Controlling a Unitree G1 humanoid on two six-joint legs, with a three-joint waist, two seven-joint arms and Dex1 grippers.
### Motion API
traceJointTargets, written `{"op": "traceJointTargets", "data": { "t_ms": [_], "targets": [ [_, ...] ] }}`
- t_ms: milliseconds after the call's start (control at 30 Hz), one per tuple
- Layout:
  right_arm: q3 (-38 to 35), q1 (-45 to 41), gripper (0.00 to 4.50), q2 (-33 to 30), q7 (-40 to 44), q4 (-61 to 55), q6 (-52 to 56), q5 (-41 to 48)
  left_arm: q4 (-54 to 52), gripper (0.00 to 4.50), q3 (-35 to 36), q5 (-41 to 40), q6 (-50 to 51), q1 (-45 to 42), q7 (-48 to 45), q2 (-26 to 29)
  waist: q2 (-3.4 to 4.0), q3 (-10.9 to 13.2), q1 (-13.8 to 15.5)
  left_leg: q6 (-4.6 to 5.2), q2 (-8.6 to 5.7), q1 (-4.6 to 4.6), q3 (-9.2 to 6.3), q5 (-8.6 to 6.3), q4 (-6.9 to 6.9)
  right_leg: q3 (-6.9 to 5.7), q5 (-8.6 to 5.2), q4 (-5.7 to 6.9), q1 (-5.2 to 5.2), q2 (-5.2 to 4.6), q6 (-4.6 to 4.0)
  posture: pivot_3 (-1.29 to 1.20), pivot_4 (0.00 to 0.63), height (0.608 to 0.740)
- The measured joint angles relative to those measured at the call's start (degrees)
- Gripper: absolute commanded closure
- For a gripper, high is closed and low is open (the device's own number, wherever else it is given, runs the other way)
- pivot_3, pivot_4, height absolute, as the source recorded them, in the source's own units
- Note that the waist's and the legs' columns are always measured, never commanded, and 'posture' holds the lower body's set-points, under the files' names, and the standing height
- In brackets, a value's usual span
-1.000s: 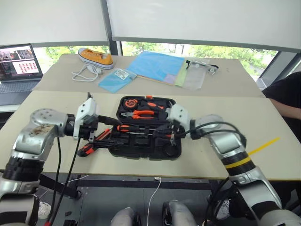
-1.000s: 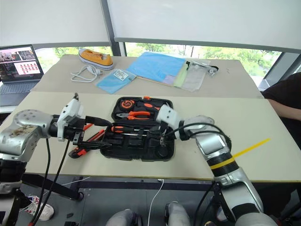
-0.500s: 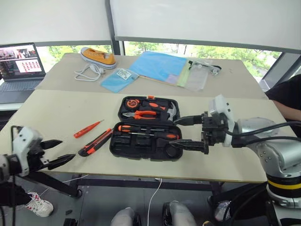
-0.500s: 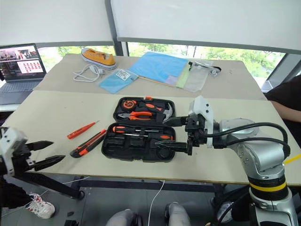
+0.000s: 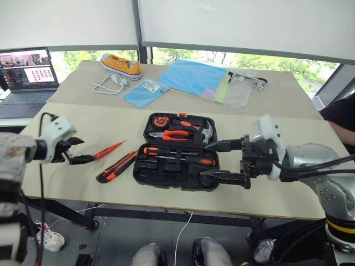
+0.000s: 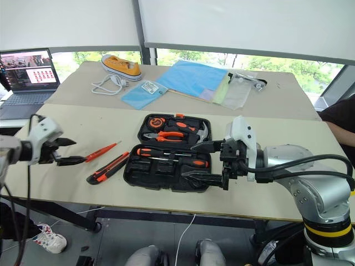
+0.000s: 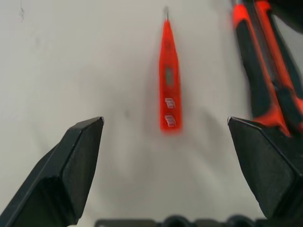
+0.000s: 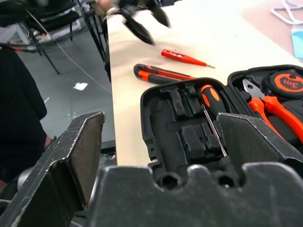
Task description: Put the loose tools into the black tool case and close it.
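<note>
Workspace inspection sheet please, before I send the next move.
Surface: beige table, second table behind.
Job's things: black tool case open, two screwdrivers seated inside; slim orange voltage tester and utility knife loose on the table beside it.
Clutter: yellow shoe, blue folders, laptop.
Grippers: left gripper open, aimed at the slim orange voltage tester; right gripper open, beside the case, empty.
Cables: white cord by the shoe.
Surroundings: windows with blinds; person at the right edge.
</note>
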Motion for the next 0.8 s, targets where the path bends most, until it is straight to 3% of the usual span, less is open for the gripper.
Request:
{"op": "traceJointTargets", "data": {
  "t_ms": [167,267,400,600,800],
  "targets": [
    [-0.78,1.88,0.08,-0.28,-3.27,-2.81,0.04,2.14,15.69,0.00,-7.08,7.01,-5.06,-10.24,-0.24,-5.84,-0.06,0.00,-1.25,0.03,0.08,-0.05,-0.03,0.00,-0.06,-0.10,-0.04,-0.02,0.00,0.10,0.05,0.00,0.150,0.718],
    [-1.03,2.55,0.00,-0.69,-4.84,-4.11,0.04,2.76,21.09,0.68,-8.54,9.35,-7.62,-13.81,-0.16,-6.93,-0.06,0.00,-1.32,0.02,0.08,0.02,-0.04,0.00,-0.05,-0.05,-0.20,-0.05,0.00,0.04,0.29,0.00,0.150,0.718],
    [-1.70,3.86,0.00,-1.95,-6.23,-4.68,0.04,4.20,24.99,2.26,-8.72,10.14,-9.73,-15.36,-0.93,-7.91,-0.07,0.00,-1.31,0.03,0.14,0.06,-0.04,0.00,0.12,0.16,-0.31,0.05,0.00,-0.27,0.48,0.00,0.150,0.718],
    [-4.13,7.69,0.00,-5.49,-6.49,-5.73,0.05,5.77,27.13,3.99,-8.19,10.38,-11.08,-15.87,-2.22,-7.86,-0.10,0.01,-1.26,0.08,0.27,0.04,-0.14,-0.03,0.33,0.43,-0.29,0.20,0.01,-0.29,0.50,0.00,0.150,0.718],
    [-7.19,10.14,0.00,-7.59,-6.76,-6.27,0.05,8.43,19.66,4.08,-4.96,6.71,-14.99,-17.30,-10.17,-6.05,-0.23,0.08,-0.77,0.21,0.43,-0.35,-0.23,-0.10,0.77,0.20,-0.14,0.16,-0.06,-0.23,0.23,0.00,0.150,0.718]
  ]
}}
